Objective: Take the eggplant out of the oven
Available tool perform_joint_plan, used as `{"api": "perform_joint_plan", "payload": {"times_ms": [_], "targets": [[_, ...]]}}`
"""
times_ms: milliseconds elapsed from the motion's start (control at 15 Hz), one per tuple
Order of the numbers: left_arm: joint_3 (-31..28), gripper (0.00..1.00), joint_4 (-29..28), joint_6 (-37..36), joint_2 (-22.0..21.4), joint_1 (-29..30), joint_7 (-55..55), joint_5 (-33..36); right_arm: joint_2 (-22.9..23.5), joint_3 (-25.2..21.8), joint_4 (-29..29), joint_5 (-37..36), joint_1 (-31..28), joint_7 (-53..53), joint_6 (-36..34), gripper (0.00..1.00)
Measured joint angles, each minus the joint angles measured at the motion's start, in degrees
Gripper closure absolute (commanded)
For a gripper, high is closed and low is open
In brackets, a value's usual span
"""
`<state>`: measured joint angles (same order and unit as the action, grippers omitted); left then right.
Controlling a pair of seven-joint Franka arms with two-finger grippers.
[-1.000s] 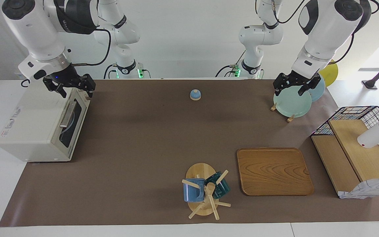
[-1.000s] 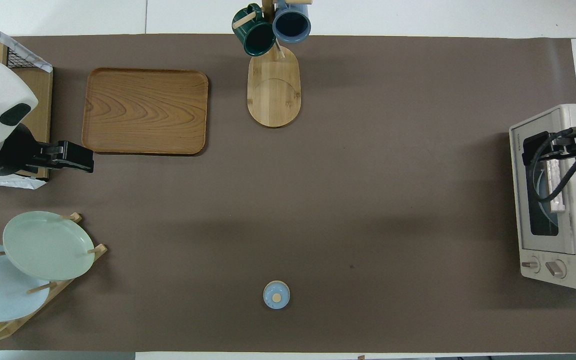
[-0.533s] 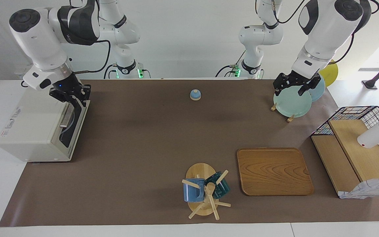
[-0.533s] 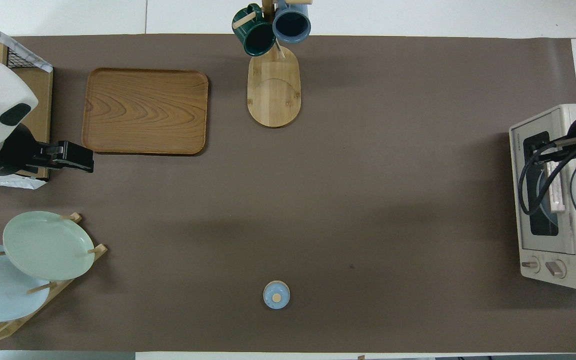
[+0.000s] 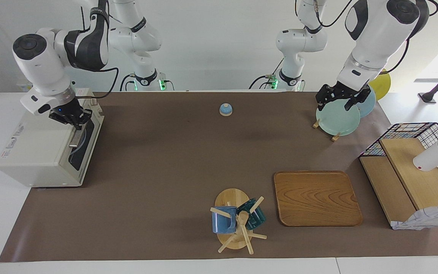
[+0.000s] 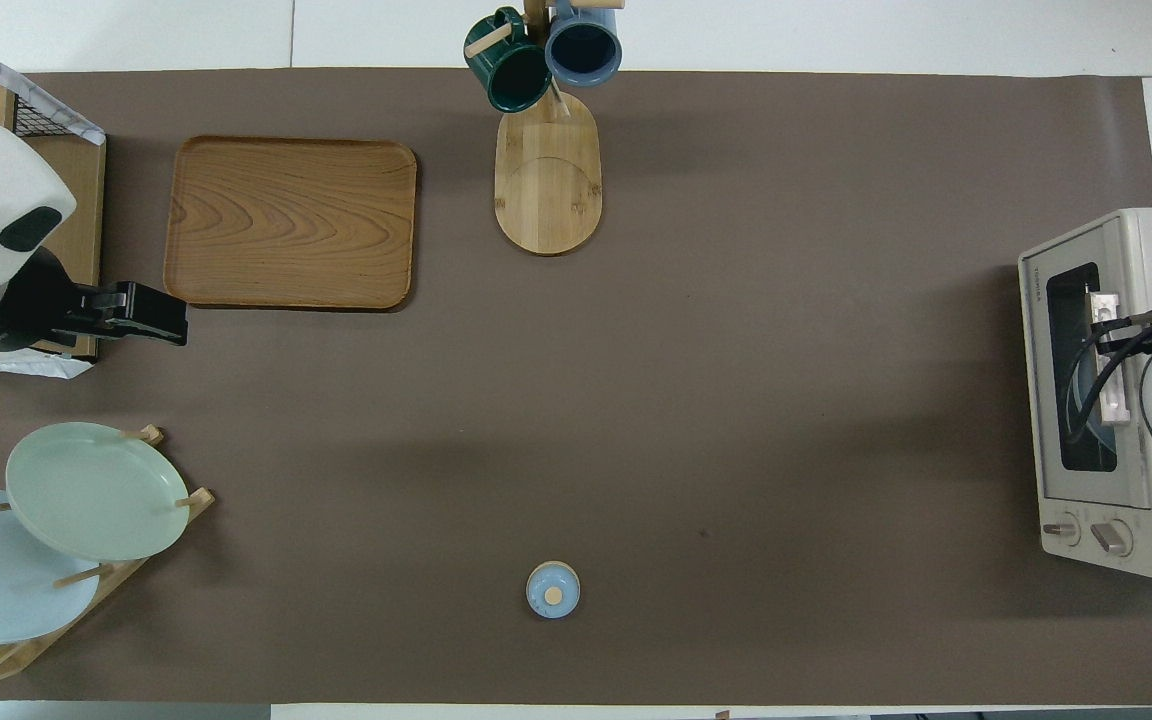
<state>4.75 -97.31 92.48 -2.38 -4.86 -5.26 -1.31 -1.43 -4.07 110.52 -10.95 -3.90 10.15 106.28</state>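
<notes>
The right pincer (image 5: 75, 125) was clamped on the oven (image 5: 40, 152) door's handle (image 5: 76, 135), while the left pincer (image 5: 341, 102) hung wide between the plates (image 5: 337, 120) and the wooden tray.

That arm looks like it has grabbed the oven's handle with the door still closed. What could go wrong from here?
The right gripper is shut at one end of the handle, not its middle, so it may slip off as the door drops open. The oven stands loose on the table and might slide if pulled. The eggplant can't be seen through the glass, so reaching it may be awkward. The left gripper waits between the plates and the wooden tray.
</notes>
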Motion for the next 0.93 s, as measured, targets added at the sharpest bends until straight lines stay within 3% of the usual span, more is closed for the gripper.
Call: {"api": "perform_joint_plan", "payload": {"times_ms": [667,933], "targets": [[0.23,0.0,-0.05,-0.3,0.0,-0.06,0.0,0.0,-0.27,-0.01,3.6,-0.59,-0.92,-0.42,3.26,1.0],[0.05,0.0,-0.05,-0.3,0.0,-0.03,0.0,0.0,-1.27,0.25,6.14,-0.58,1.5,-1.74,5.98,1.0]]}}
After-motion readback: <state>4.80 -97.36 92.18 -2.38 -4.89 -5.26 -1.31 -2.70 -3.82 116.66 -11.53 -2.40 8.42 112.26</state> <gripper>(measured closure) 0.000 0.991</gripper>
